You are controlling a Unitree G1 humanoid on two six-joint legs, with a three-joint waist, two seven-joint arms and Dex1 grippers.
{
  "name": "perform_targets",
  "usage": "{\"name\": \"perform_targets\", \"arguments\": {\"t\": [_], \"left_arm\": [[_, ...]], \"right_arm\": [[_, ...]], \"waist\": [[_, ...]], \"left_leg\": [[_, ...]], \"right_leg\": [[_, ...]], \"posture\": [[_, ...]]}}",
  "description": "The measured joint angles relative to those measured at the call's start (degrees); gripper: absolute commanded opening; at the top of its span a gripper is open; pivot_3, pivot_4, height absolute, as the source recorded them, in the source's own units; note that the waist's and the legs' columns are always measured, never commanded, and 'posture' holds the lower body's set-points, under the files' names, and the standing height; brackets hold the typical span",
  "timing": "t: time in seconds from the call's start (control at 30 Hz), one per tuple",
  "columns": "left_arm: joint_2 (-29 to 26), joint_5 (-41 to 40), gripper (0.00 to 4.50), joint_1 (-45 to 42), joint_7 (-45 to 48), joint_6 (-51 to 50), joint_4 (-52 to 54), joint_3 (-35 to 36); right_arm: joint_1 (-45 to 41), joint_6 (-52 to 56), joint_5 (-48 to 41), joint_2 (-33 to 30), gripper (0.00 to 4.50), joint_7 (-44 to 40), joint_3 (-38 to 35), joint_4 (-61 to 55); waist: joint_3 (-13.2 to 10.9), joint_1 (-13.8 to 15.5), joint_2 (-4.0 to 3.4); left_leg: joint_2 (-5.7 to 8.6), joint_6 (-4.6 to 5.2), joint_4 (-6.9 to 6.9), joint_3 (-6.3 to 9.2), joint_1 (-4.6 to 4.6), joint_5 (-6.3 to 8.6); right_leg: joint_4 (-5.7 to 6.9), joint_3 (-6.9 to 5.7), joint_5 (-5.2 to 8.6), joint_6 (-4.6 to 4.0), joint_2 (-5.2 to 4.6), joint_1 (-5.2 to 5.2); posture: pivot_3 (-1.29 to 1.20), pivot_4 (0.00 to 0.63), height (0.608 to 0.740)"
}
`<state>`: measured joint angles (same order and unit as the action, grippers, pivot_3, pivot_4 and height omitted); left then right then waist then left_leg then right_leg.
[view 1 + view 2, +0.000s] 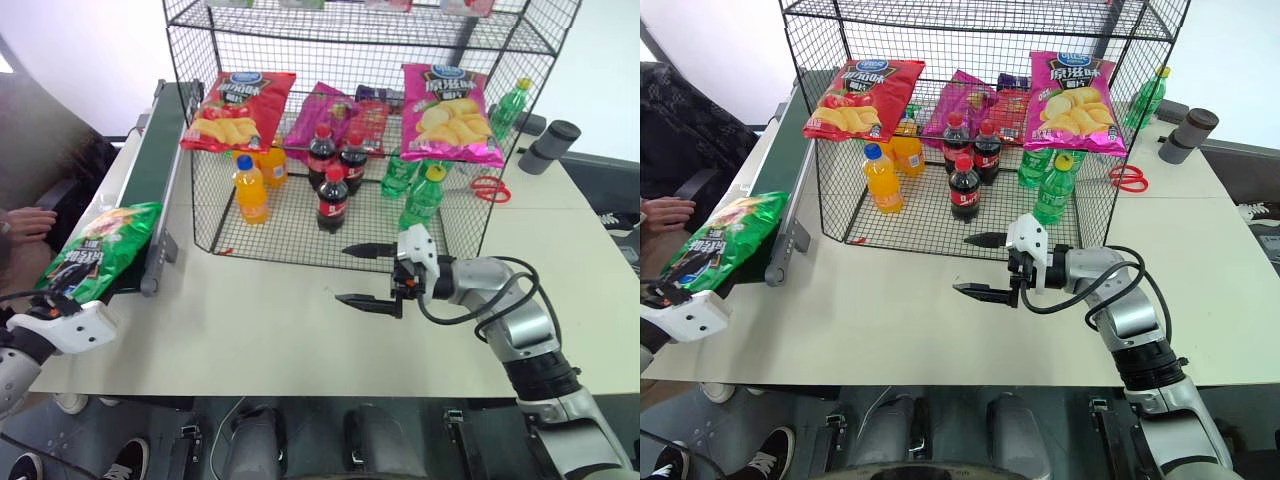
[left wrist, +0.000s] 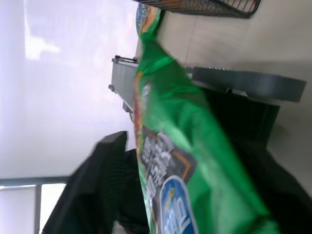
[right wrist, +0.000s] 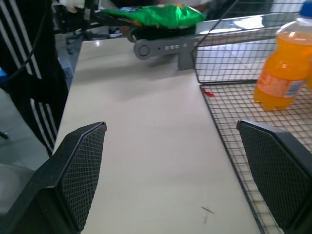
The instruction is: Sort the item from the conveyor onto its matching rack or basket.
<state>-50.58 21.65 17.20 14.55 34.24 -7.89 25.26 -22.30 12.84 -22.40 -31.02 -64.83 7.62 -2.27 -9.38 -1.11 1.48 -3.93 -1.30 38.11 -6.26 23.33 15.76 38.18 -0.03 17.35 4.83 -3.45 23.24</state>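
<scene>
The green crisp bag (image 1: 103, 250) lies over the near end of the dark green conveyor (image 1: 160, 140), its lower end hanging off toward me. My left gripper (image 1: 52, 296) is at that lower end. In the left wrist view the bag (image 2: 185, 146) runs between the black fingers (image 2: 102, 170), which are still closing on it. My right gripper (image 1: 368, 275) hovers open over the table in front of the black wire rack (image 1: 190, 60), pointing left toward the conveyor, with nothing between its fingers (image 3: 80, 165).
The rack holds a red crisp bag (image 1: 238, 110), a purple bag (image 1: 320, 115), a pink bag (image 1: 450, 112), orange bottles (image 1: 250, 190), cola bottles (image 1: 332, 200) and green bottles (image 1: 420, 200). Red scissors (image 1: 488, 188) and black cylinders (image 1: 550, 145) lie to its right. A person's hand (image 1: 25, 220) rests left of the conveyor.
</scene>
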Motion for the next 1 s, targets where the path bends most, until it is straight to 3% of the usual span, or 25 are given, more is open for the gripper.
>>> {"name": "perform_targets", "arguments": {"t": [0.07,0.1,0.33,0.43,0.8,1.0], "left_arm": [[0.0,0.1,0.20,0.5,0.0,-0.2,0.3,0.0],[0.0,0.1,0.09,0.6,-0.1,-0.2,0.3,0.0],[0.0,-2.9,0.09,-0.3,1.7,-1.0,1.3,0.0],[0.0,-8.3,0.09,-1.6,4.6,-1.2,2.9,0.0],[-5.1,-38.8,0.09,2.3,27.6,0.6,14.7,1.0],[-7.1,-54.7,0.09,1.3,34.6,-12.3,26.5,0.9]], "right_arm": [[0.0,-0.8,0.4,-1.1,4.50,0.0,-1.1,1.3],[0.0,-1.0,0.6,-1.5,4.50,-0.1,-1.4,1.6],[0.0,-1.5,0.8,-1.0,4.50,0.0,-1.4,1.6],[0.0,-1.6,0.9,-0.9,4.50,0.3,-1.4,1.6],[0.0,-4.9,2.2,-0.6,4.50,-0.4,-1.3,4.2],[0.1,-6.0,2.5,-0.8,4.50,-2.0,-1.2,5.3]], "waist": [[0.0,0.1,0.00],[0.0,0.1,0.00],[0.0,0.1,0.00],[0.0,0.2,0.00],[0.0,0.0,-0.05],[0.0,0.4,-0.05]], "left_leg": [[0.01,0.00,0.00,-0.02,0.00,0.00],[0.01,0.00,0.00,-0.02,-0.01,0.00],[0.00,0.00,0.00,-0.02,-0.01,0.00],[0.00,0.00,0.00,-0.01,0.00,0.00],[0.01,-0.01,0.01,-0.05,-0.01,-0.01],[0.09,-0.02,0.05,-0.04,-0.02,-0.02]], "right_leg": [[0.00,-0.01,0.00,0.00,0.02,0.00],[0.01,-0.01,0.00,0.00,0.03,0.00],[0.01,-0.01,0.00,0.00,0.11,0.00],[0.01,-0.01,0.00,0.00,0.10,-0.01],[0.00,0.00,0.00,0.00,0.18,-0.01],[0.00,0.00,0.00,0.00,0.23,-0.08]], "posture": [[0.00,0.150,0.740],[0.00,0.150,0.740],[0.00,0.150,0.740],[0.00,0.150,0.740],[0.00,0.150,0.740],[0.00,0.150,0.740]]}}
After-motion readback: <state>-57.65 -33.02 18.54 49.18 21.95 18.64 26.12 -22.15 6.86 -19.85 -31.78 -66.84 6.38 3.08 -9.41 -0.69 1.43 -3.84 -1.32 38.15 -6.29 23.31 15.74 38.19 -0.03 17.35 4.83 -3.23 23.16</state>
